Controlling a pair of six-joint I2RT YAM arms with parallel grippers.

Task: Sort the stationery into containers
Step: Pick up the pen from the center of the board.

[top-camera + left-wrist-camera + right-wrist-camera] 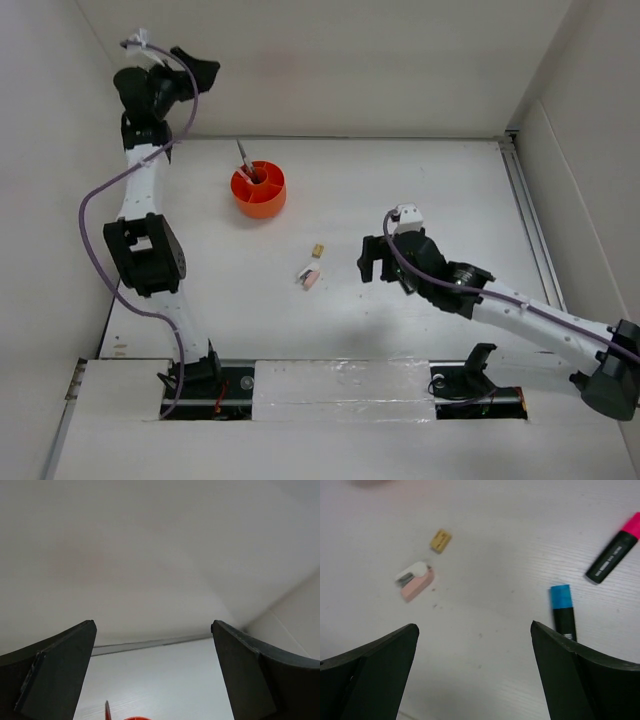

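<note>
The round orange tub stands on the table at the back left, with dark pens and handles sticking up out of it. Its rim just shows at the bottom of the left wrist view. A tan eraser, a white eraser and a pink eraser lie mid-table. A blue-capped black marker and a pink-capped black marker lie on the table, hidden in the top view. My right gripper is open and empty, raised over the table to the right of the erasers. My left gripper is open and empty, raised high near the back wall.
White walls enclose the table at the back, left and right. A metal rail runs along the right edge. The left arm stands along the table's left side.
</note>
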